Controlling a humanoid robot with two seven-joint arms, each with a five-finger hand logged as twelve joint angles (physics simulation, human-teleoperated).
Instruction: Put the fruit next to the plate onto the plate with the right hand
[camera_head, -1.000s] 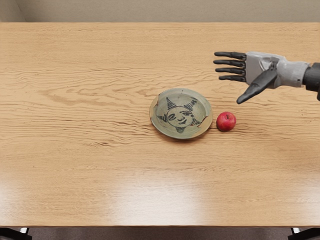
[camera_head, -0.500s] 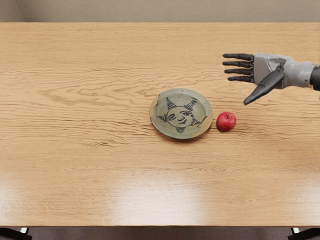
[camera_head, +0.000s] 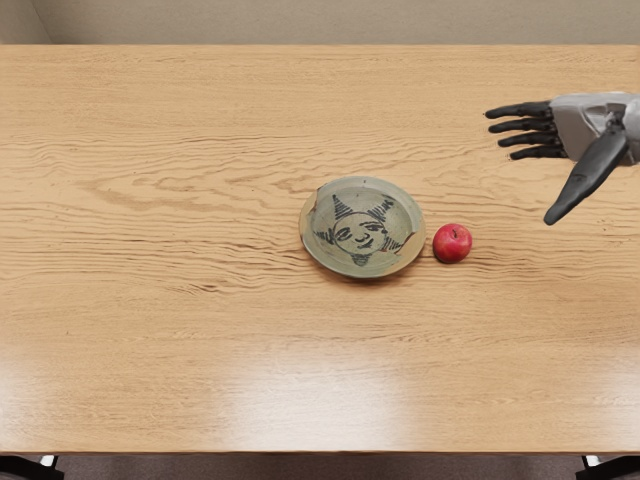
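A red apple (camera_head: 452, 242) lies on the wooden table just right of the plate (camera_head: 322, 199), close to its rim but apart from it. The plate is grey-green with a dark face drawn inside and holds nothing. My right hand (camera_head: 545, 150) hovers at the right edge of the picture, up and to the right of the apple and well clear of it. Its four fingers (camera_head: 520, 125) stretch out toward the left, the thumb points down, and it holds nothing. The left arm does not show.
The wooden table (camera_head: 180, 300) fills the view, with its front edge near the bottom and a wall behind its far edge. Nothing else stands on it.
My right hand has drawn back to the right and slightly upward, farther from the apple. The apple and the plate have not moved.
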